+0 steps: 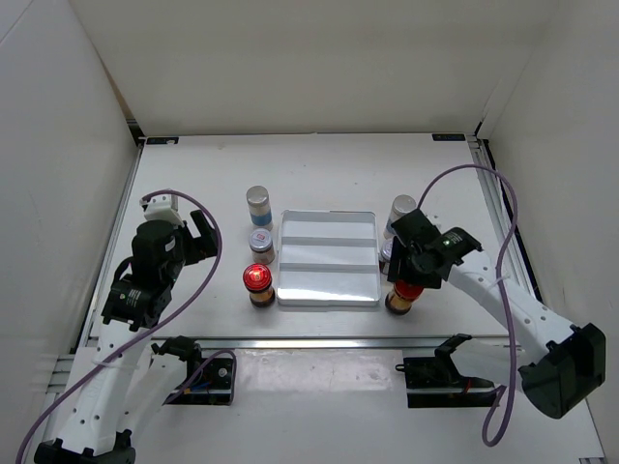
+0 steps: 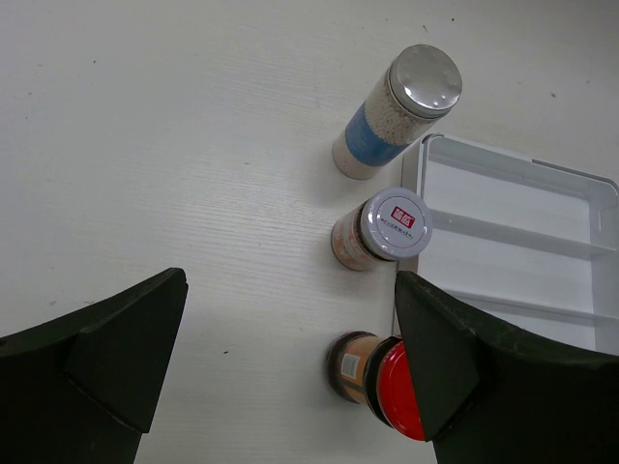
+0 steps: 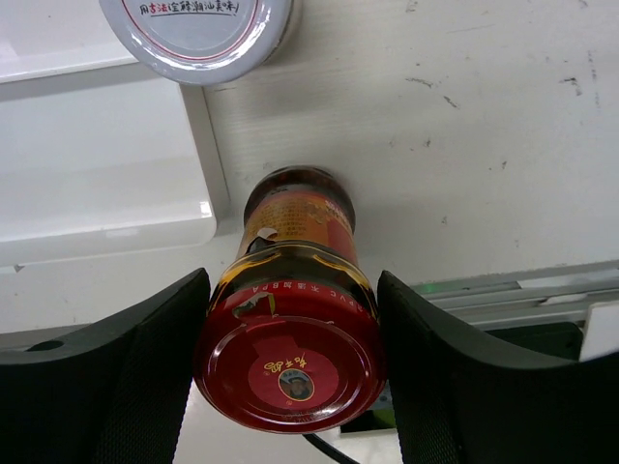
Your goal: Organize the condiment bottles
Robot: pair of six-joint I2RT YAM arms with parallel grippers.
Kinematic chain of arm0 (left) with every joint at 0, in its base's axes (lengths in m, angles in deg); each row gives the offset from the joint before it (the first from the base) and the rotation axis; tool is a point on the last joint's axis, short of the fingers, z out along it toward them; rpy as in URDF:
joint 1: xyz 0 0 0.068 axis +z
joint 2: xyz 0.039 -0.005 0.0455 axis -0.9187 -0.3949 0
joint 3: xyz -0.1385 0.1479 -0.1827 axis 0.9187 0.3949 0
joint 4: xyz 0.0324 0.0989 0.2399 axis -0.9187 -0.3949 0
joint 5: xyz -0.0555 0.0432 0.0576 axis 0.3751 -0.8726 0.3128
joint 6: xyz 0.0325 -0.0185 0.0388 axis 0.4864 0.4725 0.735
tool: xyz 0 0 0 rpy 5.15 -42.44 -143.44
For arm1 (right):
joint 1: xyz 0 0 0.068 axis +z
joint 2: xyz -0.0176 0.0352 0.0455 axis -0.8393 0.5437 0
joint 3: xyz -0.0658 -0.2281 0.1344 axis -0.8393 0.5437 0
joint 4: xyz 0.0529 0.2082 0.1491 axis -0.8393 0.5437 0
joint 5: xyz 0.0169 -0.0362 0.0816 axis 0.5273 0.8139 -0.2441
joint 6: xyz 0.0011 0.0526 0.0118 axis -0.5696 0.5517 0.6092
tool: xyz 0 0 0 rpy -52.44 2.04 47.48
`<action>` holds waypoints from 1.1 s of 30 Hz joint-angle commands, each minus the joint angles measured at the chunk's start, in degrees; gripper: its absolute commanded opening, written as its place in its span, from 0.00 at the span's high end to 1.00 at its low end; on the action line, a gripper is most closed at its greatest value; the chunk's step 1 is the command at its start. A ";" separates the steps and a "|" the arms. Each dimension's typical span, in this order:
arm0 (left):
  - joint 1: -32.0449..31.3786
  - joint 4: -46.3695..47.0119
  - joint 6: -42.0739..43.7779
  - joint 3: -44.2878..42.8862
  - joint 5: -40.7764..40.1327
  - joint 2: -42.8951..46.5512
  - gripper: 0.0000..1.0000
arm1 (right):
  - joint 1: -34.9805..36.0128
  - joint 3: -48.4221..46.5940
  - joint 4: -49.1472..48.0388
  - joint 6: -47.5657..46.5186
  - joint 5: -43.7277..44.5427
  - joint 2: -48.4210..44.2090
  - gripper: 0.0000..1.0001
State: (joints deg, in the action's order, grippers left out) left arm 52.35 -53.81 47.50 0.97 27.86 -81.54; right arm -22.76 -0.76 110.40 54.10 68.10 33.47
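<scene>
Six jars stand upright in two rows, each running from the far edge toward the near edge of the counter. One row is left of centre, the other right.

In the left row, the left tall jar, with a plain silver cap, a blue-white label and pale grains inside, is farthest. The left short jar with a labelled silver lid comes next. The amber left red-capped jar is nearest.

The right tall jar, right short jar and right red-capped jar follow the same order. This last jar sits between the right gripper jaws, which are closed against its cap.
</scene>
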 commanded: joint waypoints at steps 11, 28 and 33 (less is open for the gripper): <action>-0.20 0.74 -0.27 0.03 -0.95 0.49 0.01 | 2.42 -14.02 4.53 -0.42 -0.05 -3.96 0.97; -0.20 0.74 -0.27 0.56 -0.42 -0.04 0.01 | 11.93 -13.85 -10.94 -4.55 2.85 7.64 0.97; -0.20 1.27 -0.27 1.08 1.24 -0.04 0.01 | 11.93 -12.10 -12.17 -4.02 3.37 9.75 0.95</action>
State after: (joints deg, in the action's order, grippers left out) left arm 52.35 -53.77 47.50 1.32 27.97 -81.61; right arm -11.07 -11.99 102.53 49.62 69.39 43.83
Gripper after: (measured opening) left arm 0.992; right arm 0.711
